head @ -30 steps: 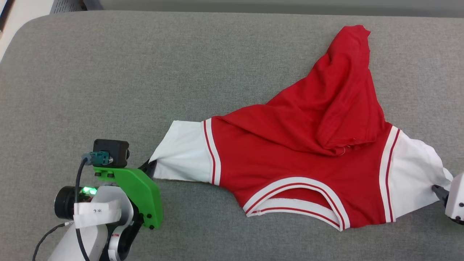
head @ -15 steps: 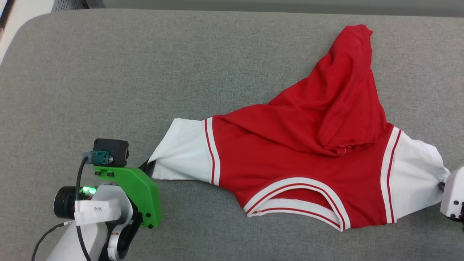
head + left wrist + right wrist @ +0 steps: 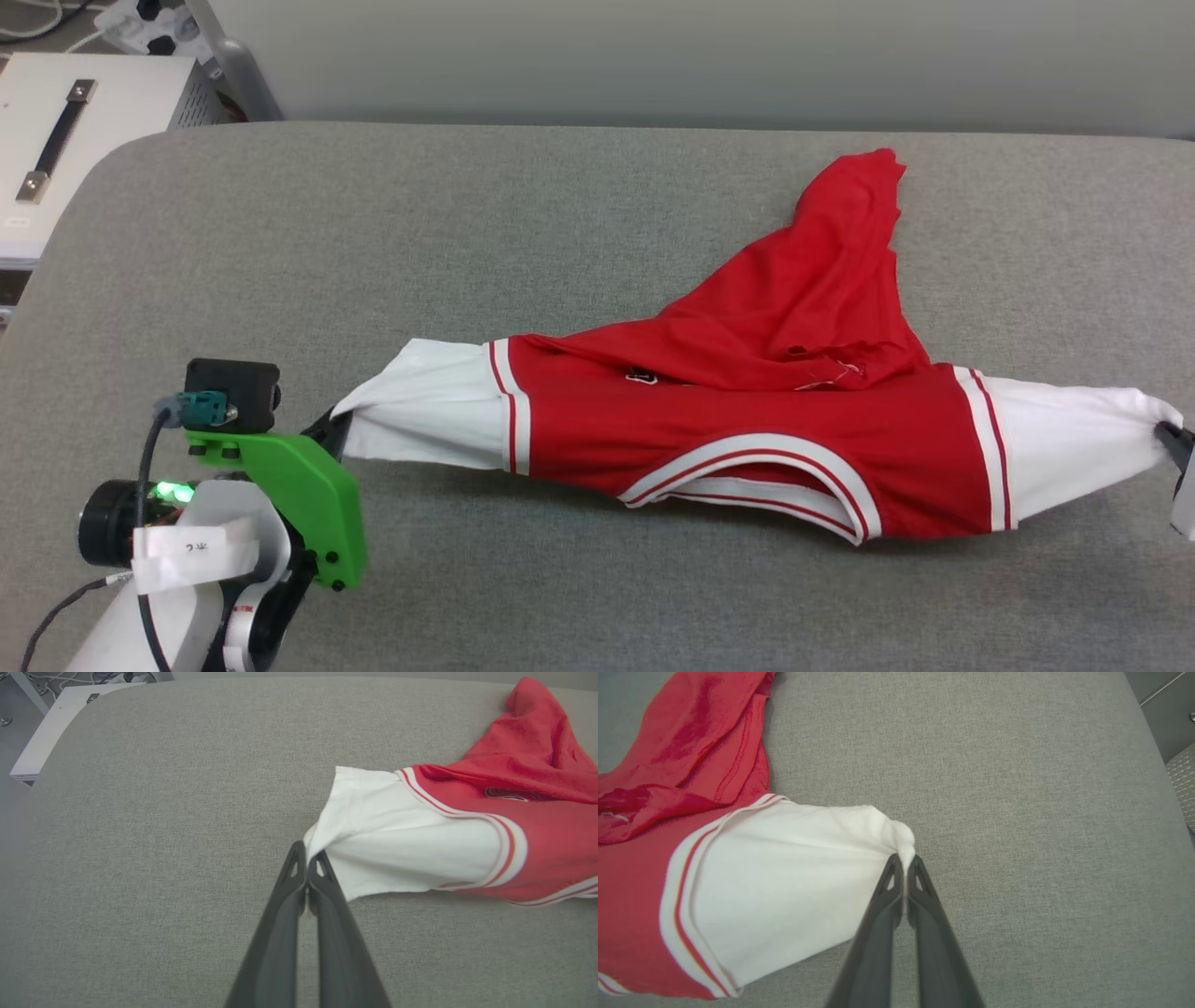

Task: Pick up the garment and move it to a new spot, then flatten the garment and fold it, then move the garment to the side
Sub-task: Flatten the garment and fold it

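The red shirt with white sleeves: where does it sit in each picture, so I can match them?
Head view: the garment spans the middle, stretched between the left claw and right claw.
Left wrist view: right side, its white sleeve pinched at centre by the shut left claw.
Right wrist view: left side, the other white sleeve pinched at centre.
Shared landmark: the grey padded surface beneath it.

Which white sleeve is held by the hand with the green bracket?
The sleeve on the robot's left, in its left hand; the right hand holds the other sleeve.
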Motion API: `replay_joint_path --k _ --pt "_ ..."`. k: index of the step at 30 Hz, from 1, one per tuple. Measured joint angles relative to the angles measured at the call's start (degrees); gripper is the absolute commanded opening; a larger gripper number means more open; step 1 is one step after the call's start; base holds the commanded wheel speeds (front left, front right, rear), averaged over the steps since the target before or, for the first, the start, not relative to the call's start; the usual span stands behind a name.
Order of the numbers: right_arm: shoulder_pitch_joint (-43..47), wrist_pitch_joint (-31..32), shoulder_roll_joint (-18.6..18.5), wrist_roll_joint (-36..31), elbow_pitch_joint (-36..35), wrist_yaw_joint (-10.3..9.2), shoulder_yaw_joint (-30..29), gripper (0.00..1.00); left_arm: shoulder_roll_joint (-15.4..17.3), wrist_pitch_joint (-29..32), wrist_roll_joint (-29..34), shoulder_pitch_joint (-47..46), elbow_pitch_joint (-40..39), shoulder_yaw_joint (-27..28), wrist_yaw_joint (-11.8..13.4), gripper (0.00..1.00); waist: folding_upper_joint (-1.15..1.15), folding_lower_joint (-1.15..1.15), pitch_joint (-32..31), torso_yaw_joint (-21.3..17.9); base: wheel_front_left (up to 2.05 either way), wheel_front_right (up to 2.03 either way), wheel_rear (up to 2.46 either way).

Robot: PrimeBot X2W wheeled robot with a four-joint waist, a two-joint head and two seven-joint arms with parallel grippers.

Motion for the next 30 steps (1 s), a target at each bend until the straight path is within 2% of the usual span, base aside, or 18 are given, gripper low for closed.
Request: replay_joint_path --k 5,13,21,26,30 --pt "-1.63 -0.82 -1.16 3.45 -7.62 0.0 -1.3 0.0 2.8 0.51 -1.52 0.19 -6.08 3.87 0.0 0.0 0.0 0.0 -3.88 -1.2 0.0 0.0 0.0" --pt "-7.81 -3.59 -3.86 6.03 -11.68 0.01 -2.46 0.0 4.74 0.25 -3.24 -1.99 -13.82 8.28 0.0 0.0 0.0 0.0 -6.64 -2.51 0.0 0.0 0.0" --pt "-17.31 -8.56 -6.38 7.55 -11.0 0.01 0.21 0.0 6.44 -0.19 -4.39 -8.72 -15.58 11.68 -0.32 0.0 0.0 0.0 -7.16 -3.3 0.0 0.0 0.0" --pt "-24.24 -12.24 -7.45 7.9 -7.13 0.02 3.57 0.0 6.87 -0.64 -5.41 -12.63 -13.39 13.34 -0.78 0.0 0.0 0.0 -6.08 -3.7 0.0 0.0 0.0" --pt "-30.78 -15.08 -8.24 7.69 -2.94 0.03 6.25 0.0 6.95 -1.52 -7.32 -19.25 -9.96 14.12 -2.54 0.0 0.0 0.0 -4.41 -3.9 0.0 0.0 0.0"
